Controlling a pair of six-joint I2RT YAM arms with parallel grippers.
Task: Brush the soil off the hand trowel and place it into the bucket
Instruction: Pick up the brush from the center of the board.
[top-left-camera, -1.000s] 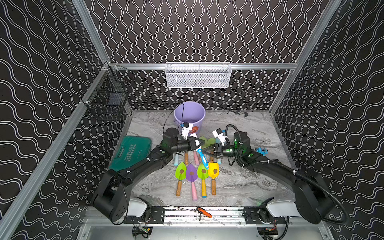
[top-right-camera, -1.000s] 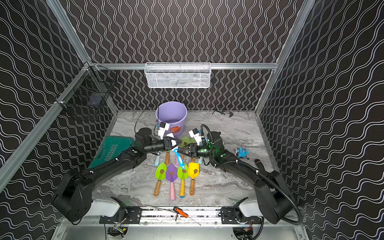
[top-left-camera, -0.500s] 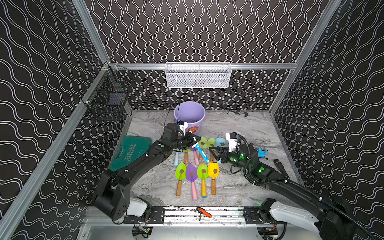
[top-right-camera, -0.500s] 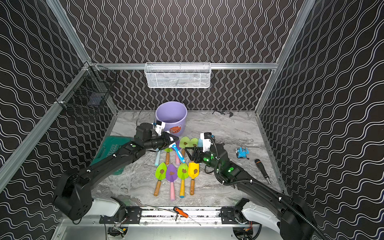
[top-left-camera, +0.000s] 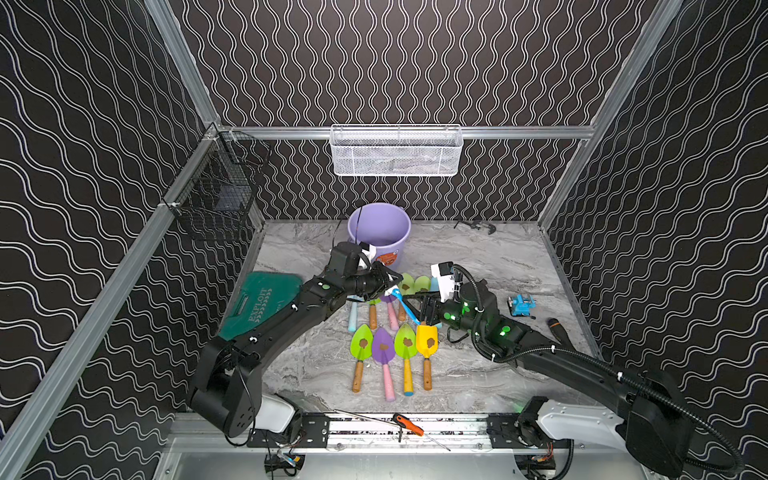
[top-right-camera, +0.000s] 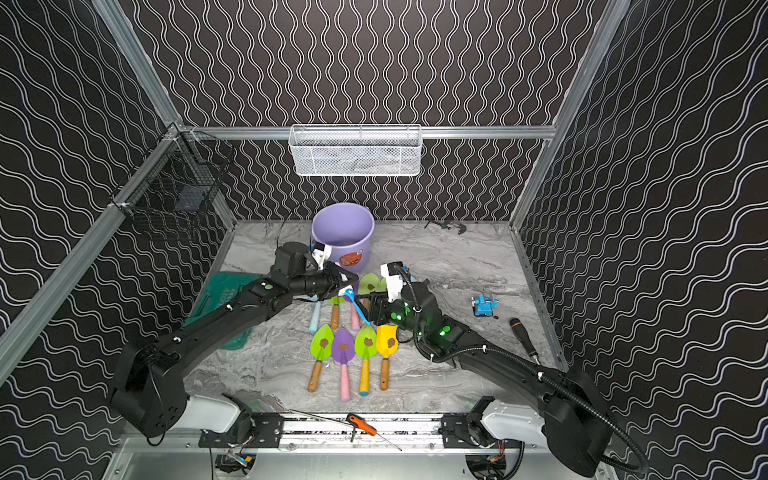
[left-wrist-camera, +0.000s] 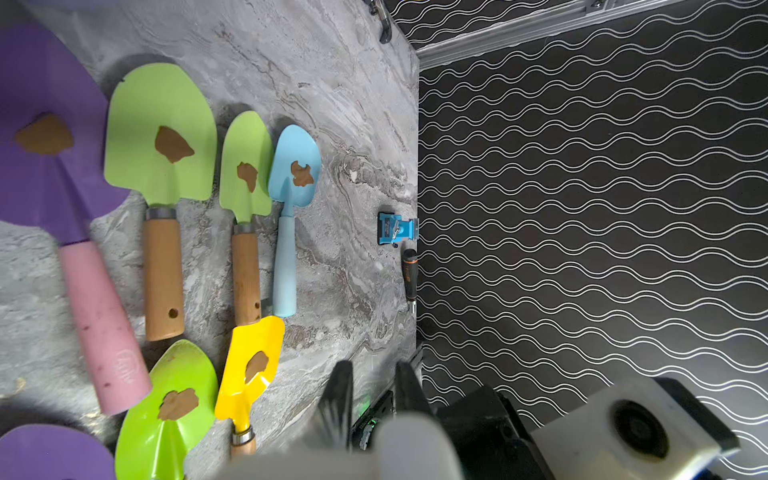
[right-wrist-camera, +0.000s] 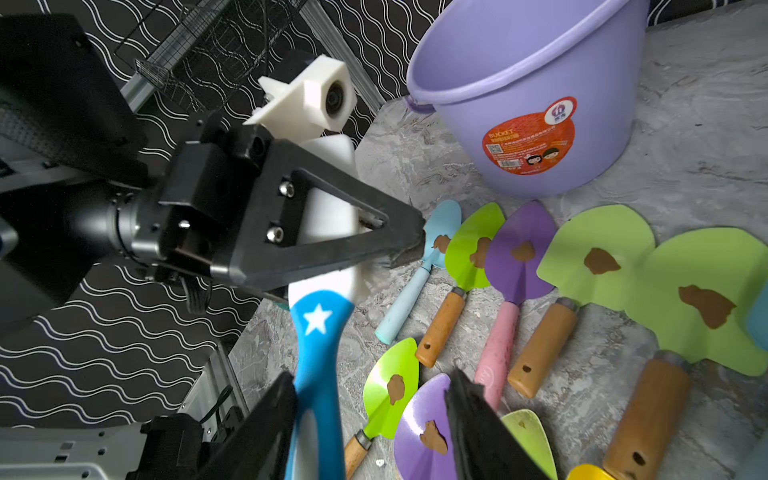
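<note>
Brush (right-wrist-camera: 320, 328) handover above soiled trowels (top-left-camera: 383, 347).
Left tool (top-left-camera: 390, 279) clamps its head; right tool (right-wrist-camera: 370, 376), open, straddles the handle from 4 o'clock.

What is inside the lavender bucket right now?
In both top views the lavender bucket shows only bare purple inner wall, with nothing in it. The near part of its bottom is hidden behind its own front wall.

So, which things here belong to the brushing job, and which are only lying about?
Job: brush in the left claw; soiled trowels; soil clumps; purple bucket.
Lying about: green case, blue vise, black screwdriver, white mesh basket, black wire basket.
</note>
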